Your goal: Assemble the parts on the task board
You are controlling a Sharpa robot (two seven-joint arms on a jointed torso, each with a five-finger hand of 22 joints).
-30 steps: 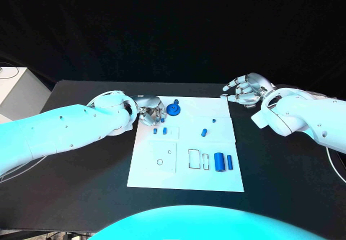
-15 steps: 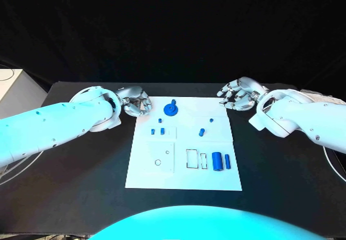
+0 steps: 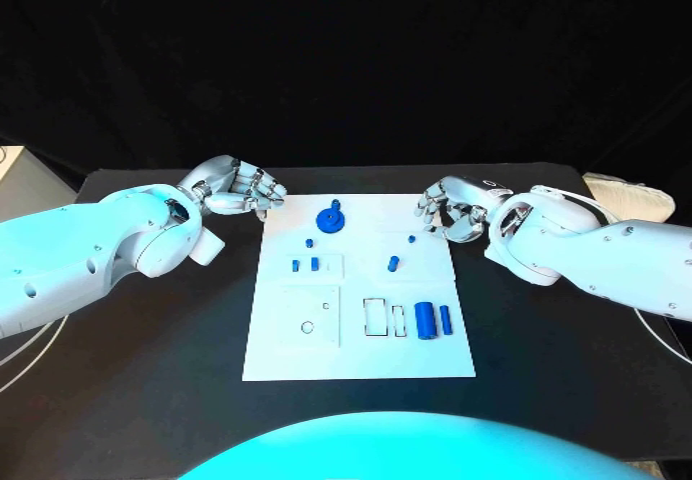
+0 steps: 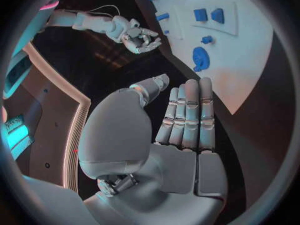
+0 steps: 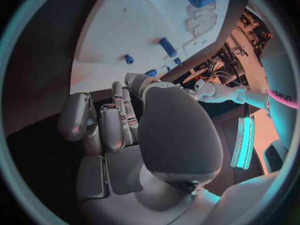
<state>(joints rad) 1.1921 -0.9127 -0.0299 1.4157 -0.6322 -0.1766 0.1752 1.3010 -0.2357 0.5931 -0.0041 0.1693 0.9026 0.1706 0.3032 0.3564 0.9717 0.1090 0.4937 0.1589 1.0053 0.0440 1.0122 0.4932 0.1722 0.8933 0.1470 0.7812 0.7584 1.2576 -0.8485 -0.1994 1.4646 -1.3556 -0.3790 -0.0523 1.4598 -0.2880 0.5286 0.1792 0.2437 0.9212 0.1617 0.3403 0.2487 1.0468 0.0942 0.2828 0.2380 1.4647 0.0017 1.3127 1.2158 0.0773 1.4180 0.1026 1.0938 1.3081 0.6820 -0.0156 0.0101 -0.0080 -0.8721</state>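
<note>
My left hand (image 3: 231, 187) hovers off the task board (image 3: 361, 350) at about ten o'clock from its centre, fingers straight, pressed side by side and holding nothing; my right hand (image 3: 451, 210) sits at the board's edge near two o'clock, fingers curled in and empty as far as I can judge. The blue parts rest on the board: a round disc with a knob (image 3: 332, 219) at twelve o'clock, small pegs (image 3: 304, 265) just below it, and two cylinders (image 3: 434, 319) at four o'clock. I judge this a between-picks step; the next move calls for opening a hand and lowering it squarely over one loose part.
</note>
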